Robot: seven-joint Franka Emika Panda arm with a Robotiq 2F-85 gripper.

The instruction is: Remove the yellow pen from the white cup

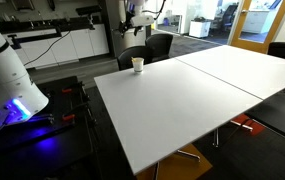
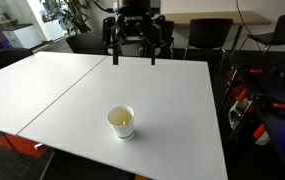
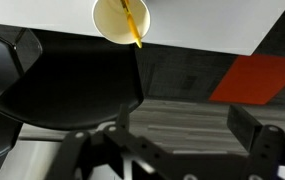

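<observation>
1. This is an office meeting room used as a robot lab: two large white desk (image 1: 202,90) tops are butted edge to edge.
2. Black office chairs (image 2: 208,33) stand along the desk's far edge.
3. White cabinets (image 1: 67,45) line the back wall, and a potted plant (image 2: 74,15) stands beyond a far corner.
4. Cables and blue-lit electronics (image 2: 272,105) lie off the desk's side edge.

Counter (image 2: 152,80): smooth white top, matt, looks laminate. White cup (image 2: 122,131): plain matt, paper or plastic, can't tell which. Yellow pen (image 3: 131,22): smooth, plastic-looking. My claw (image 2: 133,58): black, matt, hard plastic or metal. Chair (image 3: 62,85): black smooth shell, slight sheen. Floor (image 3: 182,90): grey, rough, carpet-like.
</observation>
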